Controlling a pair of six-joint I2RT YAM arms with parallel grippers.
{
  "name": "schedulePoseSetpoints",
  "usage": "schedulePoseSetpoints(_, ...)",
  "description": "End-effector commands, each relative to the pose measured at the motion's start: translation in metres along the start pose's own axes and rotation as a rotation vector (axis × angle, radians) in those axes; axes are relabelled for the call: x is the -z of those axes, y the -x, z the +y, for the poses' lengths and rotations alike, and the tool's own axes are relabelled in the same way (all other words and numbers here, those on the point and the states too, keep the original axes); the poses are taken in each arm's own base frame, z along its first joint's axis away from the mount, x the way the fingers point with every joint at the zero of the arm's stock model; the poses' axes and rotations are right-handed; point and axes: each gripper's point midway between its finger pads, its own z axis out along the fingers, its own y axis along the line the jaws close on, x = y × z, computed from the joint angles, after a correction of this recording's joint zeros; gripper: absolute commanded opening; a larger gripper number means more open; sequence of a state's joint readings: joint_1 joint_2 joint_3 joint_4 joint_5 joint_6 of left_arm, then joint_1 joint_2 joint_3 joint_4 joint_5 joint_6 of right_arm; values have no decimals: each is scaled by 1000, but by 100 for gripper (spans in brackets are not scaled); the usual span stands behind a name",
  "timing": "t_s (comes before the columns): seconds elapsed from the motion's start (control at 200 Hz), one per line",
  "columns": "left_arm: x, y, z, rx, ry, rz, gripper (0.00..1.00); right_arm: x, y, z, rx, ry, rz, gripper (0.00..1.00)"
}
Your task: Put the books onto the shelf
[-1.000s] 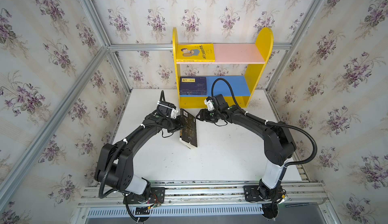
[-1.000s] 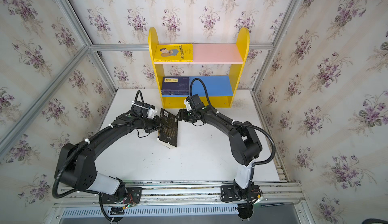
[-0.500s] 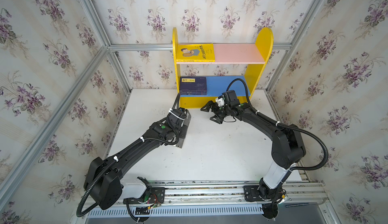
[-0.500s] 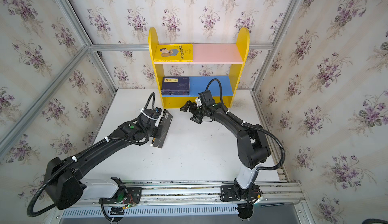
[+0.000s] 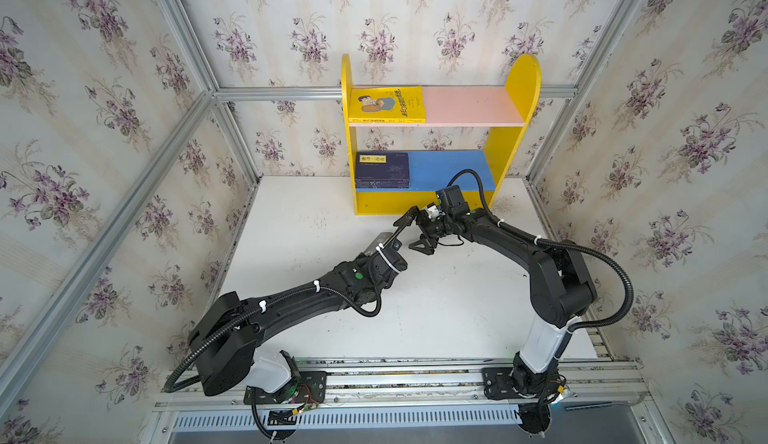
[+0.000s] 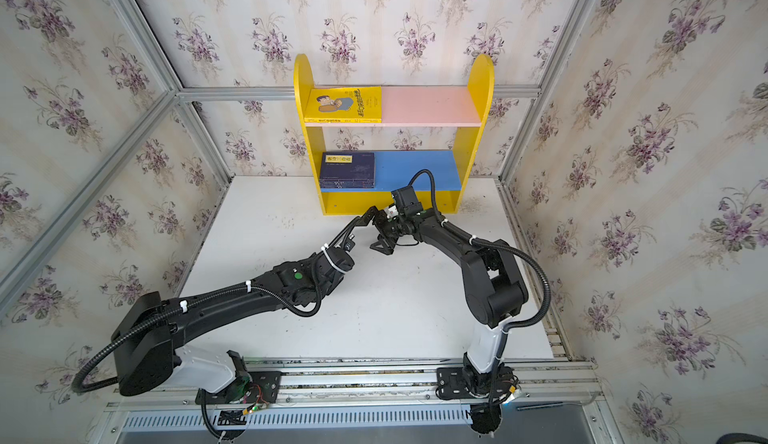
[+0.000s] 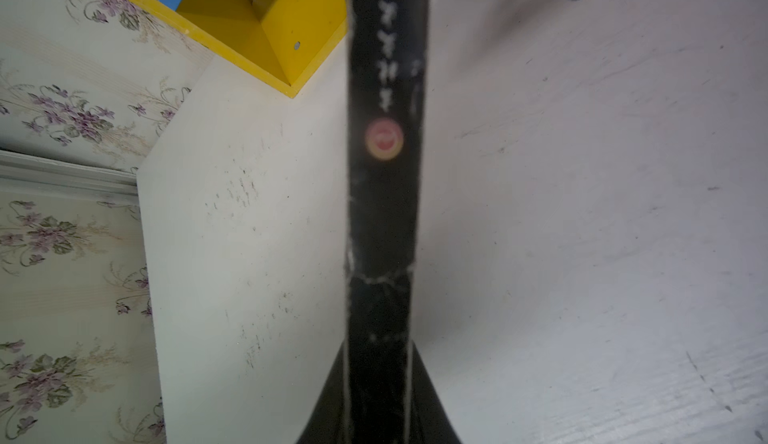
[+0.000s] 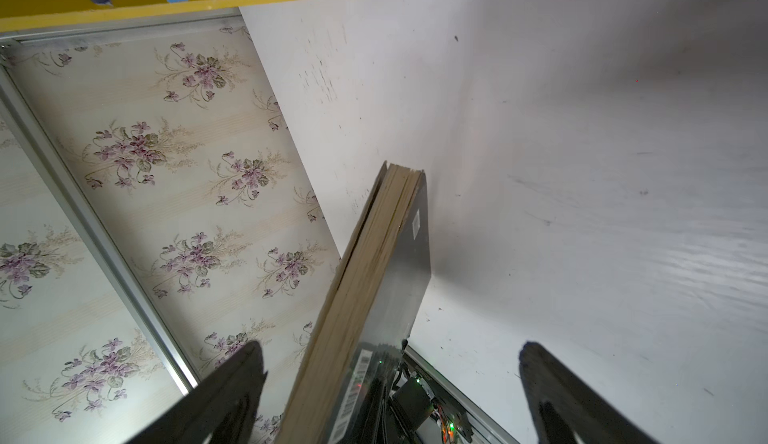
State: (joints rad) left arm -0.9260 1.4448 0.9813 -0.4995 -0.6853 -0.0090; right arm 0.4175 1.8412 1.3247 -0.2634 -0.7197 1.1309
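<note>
Left wrist view: the black book (image 7: pixel 384 171) stands on edge, spine to the lens, pinched at its near end by the left claw (image 7: pixel 378 363), whose jaws are pressed tight on the covers. In both top views it sits in front of the shelf (image 5: pixel 515 138), short of it and apparently lifted off the surface (image 5: pixel 436 317).

Change noted: a second ago both claws were at this book near the middle of the surface. The right claw (image 5: pixel 414 232) has since opened further and is now spread wide just beside the book's far end, holding nothing. The left arm has turned the book.

Finding: the handover is not yet done, and the book is still held by the left claw alone.

Already shelved: navy books (image 5: pixel 383 170) stacked on the blue board and the yellow book (image 5: pixel 386 104) on the pink board, each with bare board beside it. No other book is visible on the surface, so this is judged the last.
</note>
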Motion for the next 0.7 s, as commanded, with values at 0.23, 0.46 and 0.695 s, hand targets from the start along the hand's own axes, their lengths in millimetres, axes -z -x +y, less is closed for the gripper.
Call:
schedulePoseSetpoints(0.23,2,18,3,-101,116,-78,7,-10,-1,22,-22,70,88,85)
schedulePoseSetpoints(0.46,0,28,-1,-132,142,-100,8,-19,-11,14,-55,50,134,72)
schedulePoseSetpoints(0.695,-3,37,-4,-138,158,-118,9,-27,-11,12,-97,76,135,48)
